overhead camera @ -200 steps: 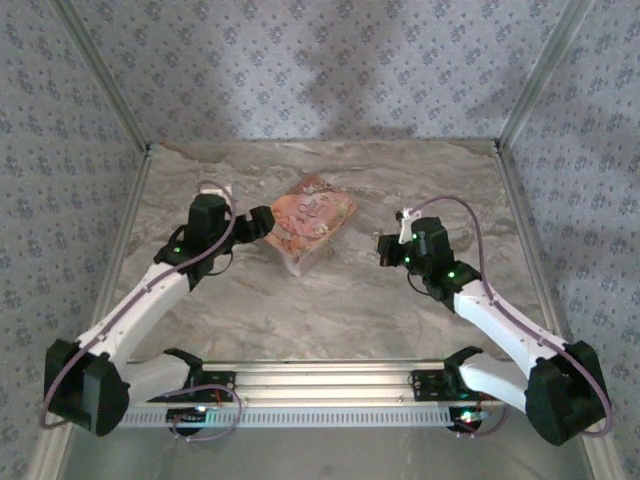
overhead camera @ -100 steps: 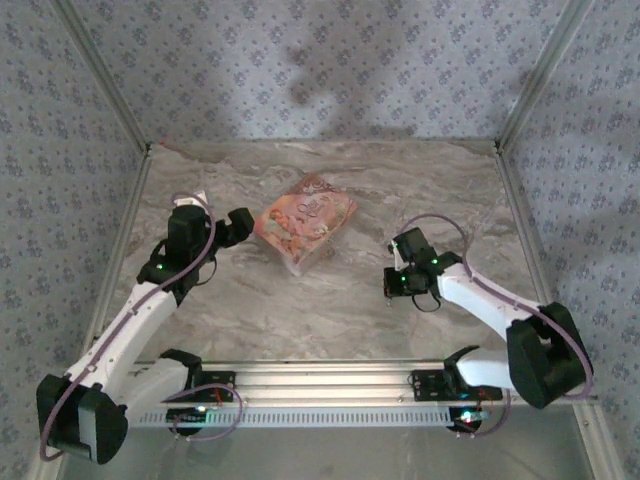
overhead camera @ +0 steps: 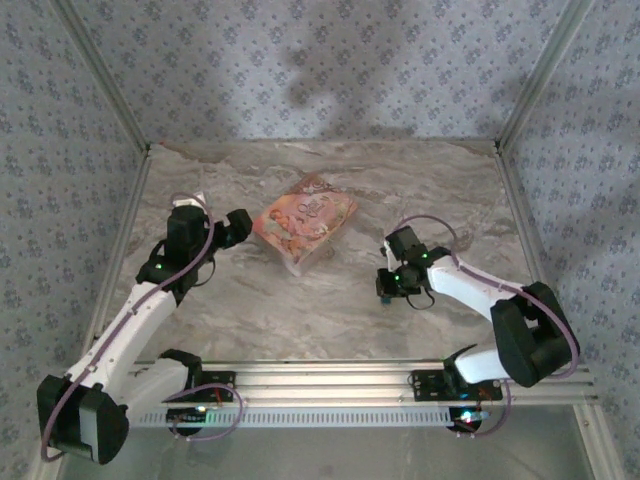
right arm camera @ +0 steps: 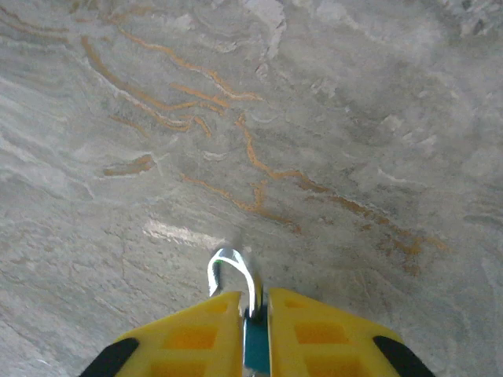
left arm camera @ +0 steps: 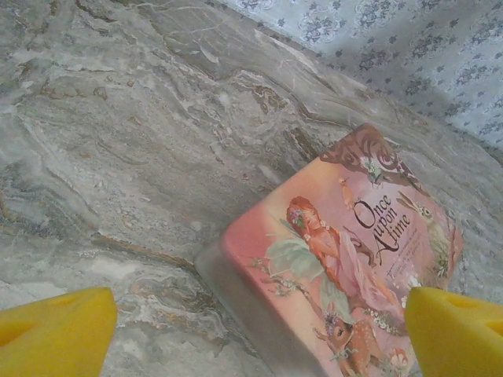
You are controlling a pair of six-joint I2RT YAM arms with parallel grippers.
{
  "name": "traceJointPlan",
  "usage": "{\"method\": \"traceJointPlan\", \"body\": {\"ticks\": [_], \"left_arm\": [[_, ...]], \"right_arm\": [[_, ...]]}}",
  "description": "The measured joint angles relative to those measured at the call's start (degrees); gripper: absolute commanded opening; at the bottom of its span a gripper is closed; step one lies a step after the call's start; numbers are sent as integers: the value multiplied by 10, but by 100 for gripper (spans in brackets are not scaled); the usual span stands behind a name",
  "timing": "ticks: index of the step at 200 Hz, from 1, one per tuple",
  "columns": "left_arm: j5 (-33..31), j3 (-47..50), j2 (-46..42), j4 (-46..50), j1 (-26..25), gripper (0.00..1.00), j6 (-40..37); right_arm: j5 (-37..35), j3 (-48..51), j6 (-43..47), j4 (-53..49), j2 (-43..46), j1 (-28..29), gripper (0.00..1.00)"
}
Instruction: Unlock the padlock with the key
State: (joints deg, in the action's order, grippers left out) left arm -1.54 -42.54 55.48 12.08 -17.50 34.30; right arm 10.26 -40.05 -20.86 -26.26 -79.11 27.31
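The padlock [right arm camera: 255, 344] has a small blue body pinched between the yellow fingers of my right gripper [right arm camera: 255, 300], which is starting to open. Its silvery shackle [right arm camera: 234, 259] curves out past the fingertips, just above the marble table. From above, that gripper [overhead camera: 386, 284] points down at the table's right-centre, with a blue speck [overhead camera: 384, 296] at its tip. My left gripper [left arm camera: 259, 345] stands wide open with nothing between its yellow fingers [left arm camera: 55, 334], just short of the pink box's near corner; from above it [overhead camera: 243, 226] sits left of the box. The key is out of view.
A flat pink picture-printed box [overhead camera: 305, 222] lies at the middle back of the table; in the left wrist view its [left arm camera: 346, 259] lid reads "Once upon a time". Patterned walls and metal corner posts [overhead camera: 105, 85] close the table in. An aluminium rail [overhead camera: 320, 375] runs along the near edge.
My right arm has moved toward the near edge and dropped, bringing the padlock down close to the table. My left arm drew back from the box to the left, then stayed still.
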Motion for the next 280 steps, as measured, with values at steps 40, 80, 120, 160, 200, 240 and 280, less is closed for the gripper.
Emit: {"method": "traceJointPlan", "body": {"ticks": [40, 80, 120, 160, 200, 240, 280], "left_arm": [[0, -1, -1, 6, 3, 95, -5], [-5, -19, -8, 19, 17, 95, -20], [-55, -37, -28, 23, 39, 98, -59], [-138, -10, -65, -23, 62, 98, -129], [-207, 83, -77, -111, 86, 98, -200], [-226, 168, -68, -176, 99, 98, -261], [-219, 198, -41, -217, 123, 98, -278]], "right_arm": [[-14, -14, 5, -3, 41, -2, 35], [-51, -38, 21, 3, 110, -29, 45], [-111, -45, 55, 38, 175, -76, 65], [-170, -24, 87, 128, 235, -144, 100], [-200, 58, 100, 243, 231, -219, 100], [-201, 137, 113, 345, 175, -275, 100], [-193, 152, 129, 444, 104, -287, 100]]}}
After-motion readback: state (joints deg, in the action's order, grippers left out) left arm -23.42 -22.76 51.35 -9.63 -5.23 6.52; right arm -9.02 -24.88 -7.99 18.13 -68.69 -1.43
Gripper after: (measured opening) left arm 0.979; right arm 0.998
